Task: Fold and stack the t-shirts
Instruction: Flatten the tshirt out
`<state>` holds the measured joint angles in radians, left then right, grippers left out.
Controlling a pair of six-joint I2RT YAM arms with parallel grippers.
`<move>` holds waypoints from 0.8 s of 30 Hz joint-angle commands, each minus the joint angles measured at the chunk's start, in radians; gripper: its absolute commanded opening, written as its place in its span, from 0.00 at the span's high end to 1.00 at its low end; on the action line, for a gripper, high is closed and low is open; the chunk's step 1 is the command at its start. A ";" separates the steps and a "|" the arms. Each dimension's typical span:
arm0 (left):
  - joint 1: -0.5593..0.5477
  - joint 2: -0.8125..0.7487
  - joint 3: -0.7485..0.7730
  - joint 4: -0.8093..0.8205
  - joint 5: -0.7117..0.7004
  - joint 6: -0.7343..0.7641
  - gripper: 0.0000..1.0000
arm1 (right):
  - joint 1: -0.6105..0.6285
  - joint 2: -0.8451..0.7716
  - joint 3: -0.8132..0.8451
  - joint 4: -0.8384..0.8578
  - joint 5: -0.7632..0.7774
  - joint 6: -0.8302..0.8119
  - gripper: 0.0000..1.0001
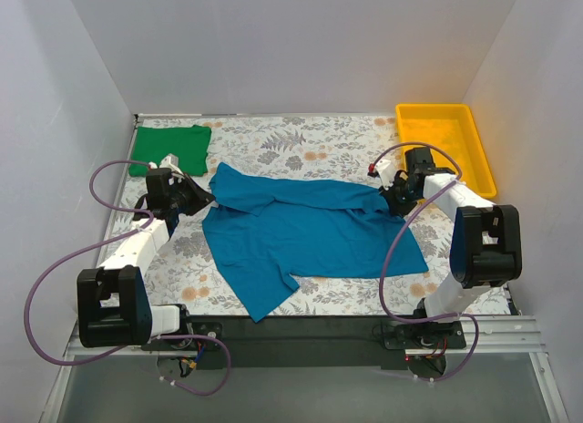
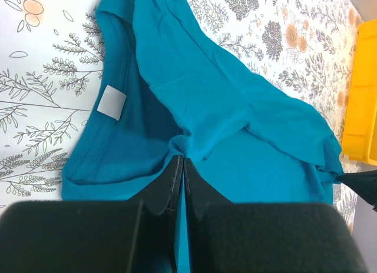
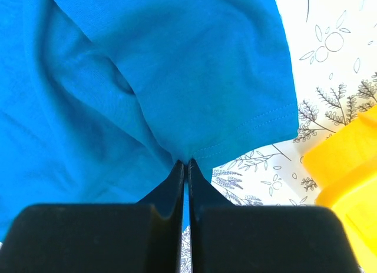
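Note:
A teal-blue t-shirt [image 1: 301,232] lies spread over the middle of the flowered table, its far part folded over. My left gripper [image 1: 202,200] is shut on the shirt's left edge near the collar; the left wrist view shows the fabric [image 2: 224,108] pinched at the gripper [image 2: 183,160], with a white label [image 2: 112,102] inside the neck. My right gripper [image 1: 393,201] is shut on the shirt's hem at the right; in the right wrist view the cloth [image 3: 147,79] bunches at the gripper [image 3: 188,163]. A folded bright green t-shirt [image 1: 170,147] rests at the far left corner.
A yellow plastic tray [image 1: 444,142] stands at the far right corner, close beside my right arm; its wall [image 3: 347,167] shows in the right wrist view. White walls enclose the table on three sides. Purple cables loop from both arms.

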<state>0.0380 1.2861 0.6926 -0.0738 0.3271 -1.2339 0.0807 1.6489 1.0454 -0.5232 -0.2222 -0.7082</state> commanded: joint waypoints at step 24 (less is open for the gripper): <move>0.002 -0.044 -0.018 0.034 0.027 0.021 1.00 | 0.004 -0.123 0.041 -0.006 -0.049 -0.008 0.99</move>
<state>0.0380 1.2842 0.6891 -0.0647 0.3389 -1.2327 0.0807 1.5585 1.0496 -0.5240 -0.2436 -0.7128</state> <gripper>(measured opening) 0.009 0.024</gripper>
